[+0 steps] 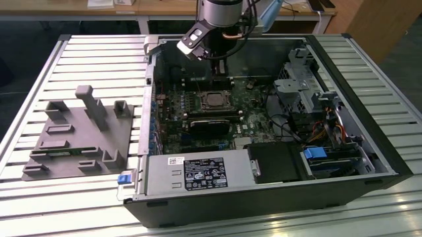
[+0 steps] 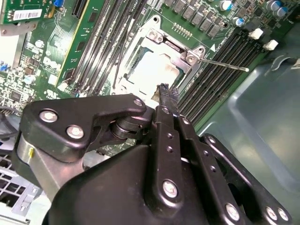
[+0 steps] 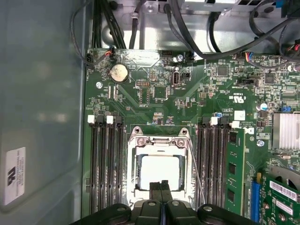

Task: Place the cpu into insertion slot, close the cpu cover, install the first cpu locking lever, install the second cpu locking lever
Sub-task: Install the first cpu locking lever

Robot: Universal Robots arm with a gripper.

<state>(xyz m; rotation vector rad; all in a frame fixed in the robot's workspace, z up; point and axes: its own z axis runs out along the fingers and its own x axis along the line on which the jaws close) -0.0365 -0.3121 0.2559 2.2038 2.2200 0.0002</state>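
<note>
Claw [image 3: 161, 185] hangs clenched and empty over the cpu [image 3: 159, 169], seated in the insertion slot [image 3: 138, 176] under the closed cpu cover [image 3: 159, 140]; one locking lever [image 3: 196, 168] looks unlatched

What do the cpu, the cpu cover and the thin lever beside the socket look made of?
The cpu: probably a metal top, pale matte silver that glares almost white. The cpu cover: stamped sheet metal by its look, bright silver with shiny edges and round fasteners. The lever: a thin steel-like wire rod, glinting along its length.
</note>
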